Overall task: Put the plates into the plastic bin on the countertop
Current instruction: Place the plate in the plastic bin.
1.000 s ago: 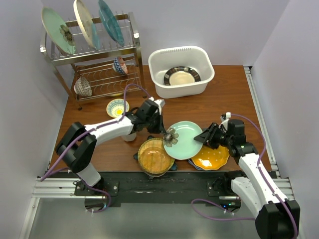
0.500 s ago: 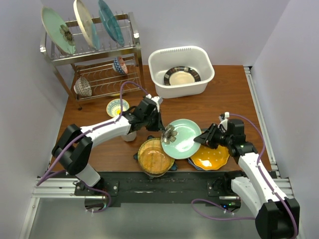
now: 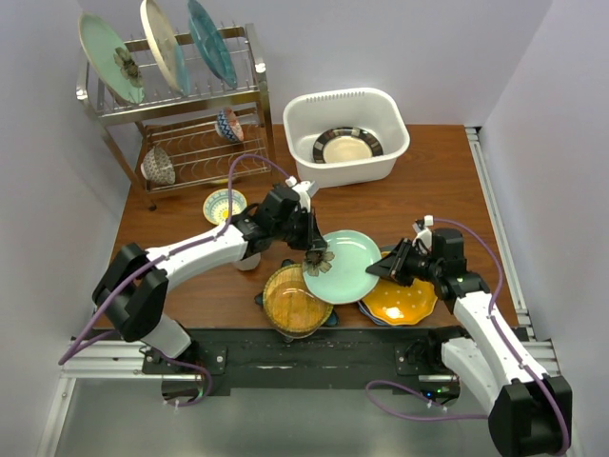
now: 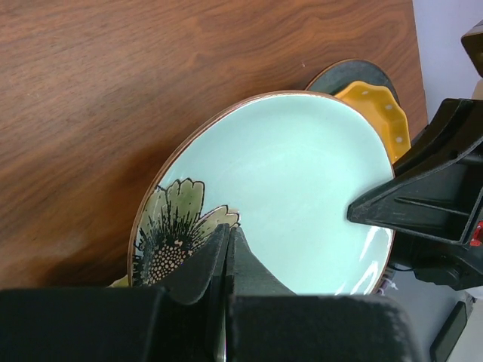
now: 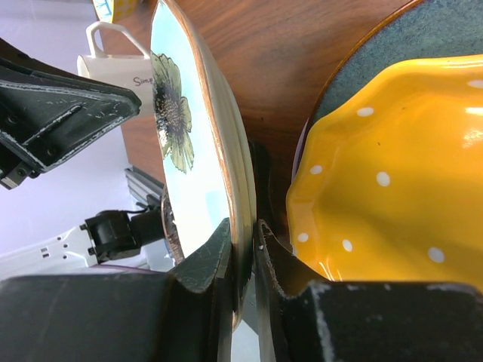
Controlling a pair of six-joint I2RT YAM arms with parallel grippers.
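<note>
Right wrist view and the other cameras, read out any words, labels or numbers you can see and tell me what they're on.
"Sim": on the white mug, the rest of the word hidden.
Red mark on the right tool: too small to read.
Mint plate, plastic bin: no text.

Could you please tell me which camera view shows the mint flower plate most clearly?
The left wrist view: the mint plate fills the frame, with its flowered face plainly visible. The top external view shows it nearly whole but small. The right wrist view shows it almost edge-on.
</note>
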